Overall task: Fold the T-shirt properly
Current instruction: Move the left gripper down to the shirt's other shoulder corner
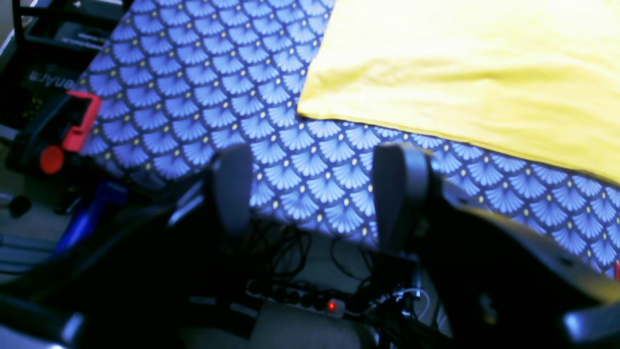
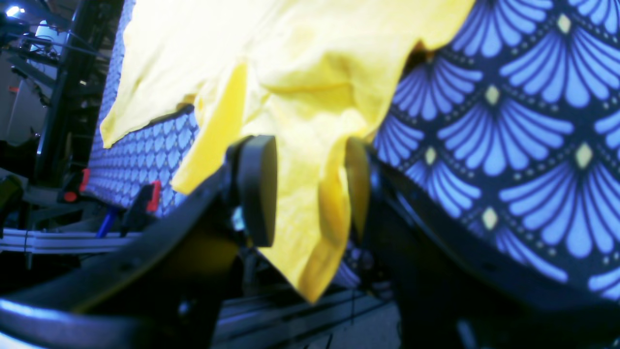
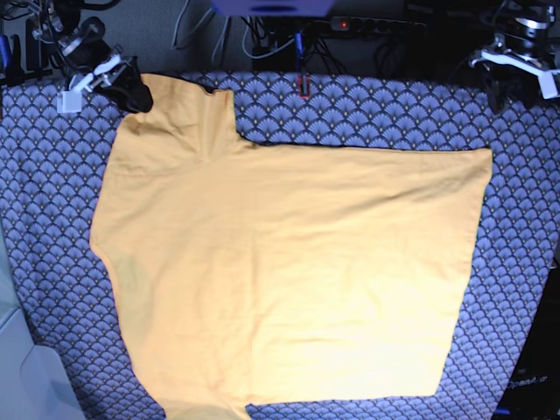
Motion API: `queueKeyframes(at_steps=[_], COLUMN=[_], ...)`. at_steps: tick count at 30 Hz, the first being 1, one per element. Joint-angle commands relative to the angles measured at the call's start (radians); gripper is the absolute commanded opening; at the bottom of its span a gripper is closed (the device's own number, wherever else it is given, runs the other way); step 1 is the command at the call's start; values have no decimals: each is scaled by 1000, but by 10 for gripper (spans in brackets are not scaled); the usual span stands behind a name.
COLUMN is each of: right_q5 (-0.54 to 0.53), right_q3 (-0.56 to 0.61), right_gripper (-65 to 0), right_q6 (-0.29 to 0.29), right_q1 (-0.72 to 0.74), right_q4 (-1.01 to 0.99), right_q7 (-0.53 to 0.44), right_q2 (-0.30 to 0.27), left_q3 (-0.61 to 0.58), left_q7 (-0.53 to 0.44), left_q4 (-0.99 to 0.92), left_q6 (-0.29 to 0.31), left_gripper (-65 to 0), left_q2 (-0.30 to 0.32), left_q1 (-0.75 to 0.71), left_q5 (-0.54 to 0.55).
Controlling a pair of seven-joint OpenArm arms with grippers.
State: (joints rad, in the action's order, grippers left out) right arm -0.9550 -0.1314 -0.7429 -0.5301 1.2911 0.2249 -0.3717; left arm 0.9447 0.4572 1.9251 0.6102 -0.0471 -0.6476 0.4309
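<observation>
**Two arms, no cloth caught yet**

One T-shirt (image 3: 289, 280), plain yellow-orange, lies spread across most of the tabletop (image 3: 525, 289), on a blue-grey scallop-patterned cover (image 1: 203, 82). Seen from the base view, its body runs broad and mostly flat toward the right, with a sleeve reaching up to the top left corner.

At that top left corner the right end effector (image 2: 310, 189) sits at the table's edge with its open fingers above a bunched fold of the shirt's fabric. The jaws stand partly apart with cloth visible beyond the empty gap, and a tail of it hangs below them.

The left end effector (image 1: 315, 194) hovers over bare cover near the opposite far corner, jaws spread wide with nothing between them. The shirt's straight edge lies just beyond its fingertips, not touching. Below, a power strip (image 1: 295, 303) with a red light sits among cables on the floor.
</observation>
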Motion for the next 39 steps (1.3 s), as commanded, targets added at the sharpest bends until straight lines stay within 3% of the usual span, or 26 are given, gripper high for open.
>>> queueKeyframes(at_steps=[1, 6, 13, 17, 22, 31, 39], right_q5=[66, 66, 66, 66, 66, 66, 66], right_q3=[11, 16, 17, 17, 19, -73, -70], right_gripper=[-429, -506, -543, -550, -644, -650, -649], right_q6=[45, 45, 45, 45, 45, 45, 45], right_q1=[-15, -14, 29, 31, 31, 20, 18], right_q4=[-6, -6, -14, -9, -8, -6, -14], right_q7=[95, 103, 287, 291, 287, 296, 298], right_q2=[-8, -25, -40, -40, -42, -63, -89], left_q3=[6, 6, 6, 6, 6, 7, 7], left_q7=[-24, -24, -24, -24, -24, -25, -25], left_q4=[15, 15, 15, 15, 15, 15, 15], left_q6=[3, 3, 3, 3, 3, 3, 3], left_gripper=[-266, -266, -266, -267, -266, -268, -269], left_q2=[10, 8, 6, 6, 8, 10, 10], left_q1=[-8, -8, -8, -8, -8, -7, 10], left_q5=[16, 16, 16, 16, 16, 16, 16])
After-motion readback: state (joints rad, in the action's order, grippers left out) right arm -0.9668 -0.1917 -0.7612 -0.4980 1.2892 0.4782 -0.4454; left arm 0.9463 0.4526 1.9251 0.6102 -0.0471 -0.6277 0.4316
